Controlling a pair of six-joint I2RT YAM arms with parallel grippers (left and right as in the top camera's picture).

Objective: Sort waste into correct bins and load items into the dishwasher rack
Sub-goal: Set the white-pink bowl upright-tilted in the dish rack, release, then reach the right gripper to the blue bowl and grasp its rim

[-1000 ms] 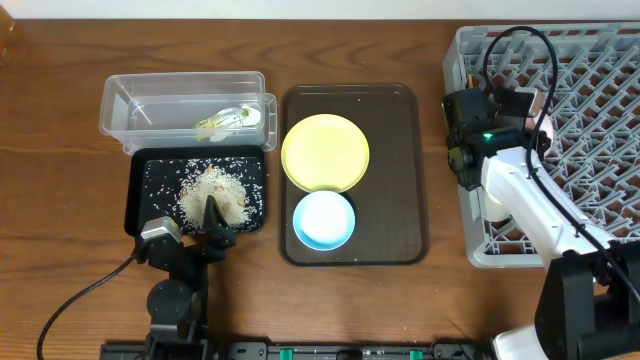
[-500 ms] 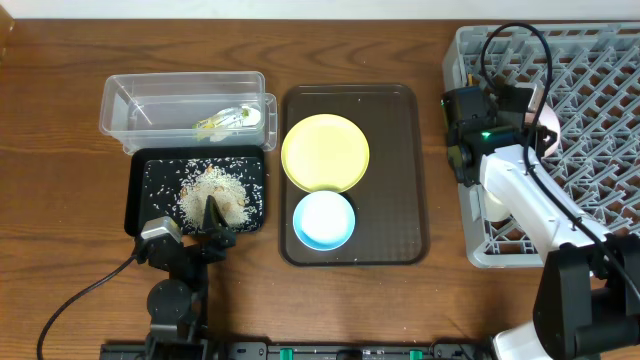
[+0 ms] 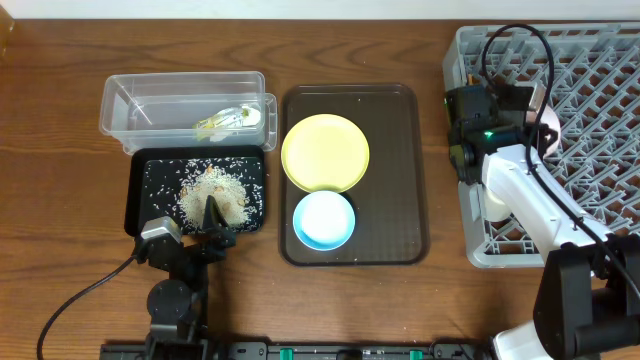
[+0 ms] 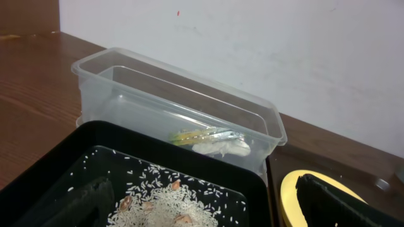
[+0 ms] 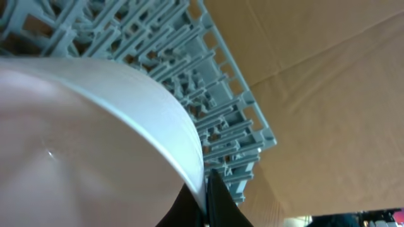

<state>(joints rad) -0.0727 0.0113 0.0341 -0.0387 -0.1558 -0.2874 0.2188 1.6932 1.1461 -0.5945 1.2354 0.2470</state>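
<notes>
The white-pink bowl point(image 5: 82, 145) fills the right wrist view, and my right gripper point(image 5: 205, 192) is shut on its rim. In the overhead view that gripper point(image 3: 535, 112) holds the bowl point(image 3: 549, 128) over the left part of the grey dishwasher rack point(image 3: 600, 70). My left gripper point(image 3: 213, 213) is open and empty over the rice scraps point(image 3: 212, 190) in the black tray point(image 3: 145, 190). The left wrist view shows its fingers point(image 4: 202, 205) spread either side of the rice point(image 4: 170, 202). The green-and-yellow wrapper point(image 3: 225, 120) lies in the clear tub point(image 3: 120, 100). The chopsticks are just in view at the rack's left edge.
The yellow plate point(image 3: 325, 150) and the light-blue bowl point(image 3: 323, 220) sit on the brown serving tray point(image 3: 400, 170). A small white thing point(image 3: 494, 205), perhaps the cup, sits at the rack's front left, partly under the right arm.
The right gripper and the bowl have edged slightly over the rack. The left arm has not moved.
</notes>
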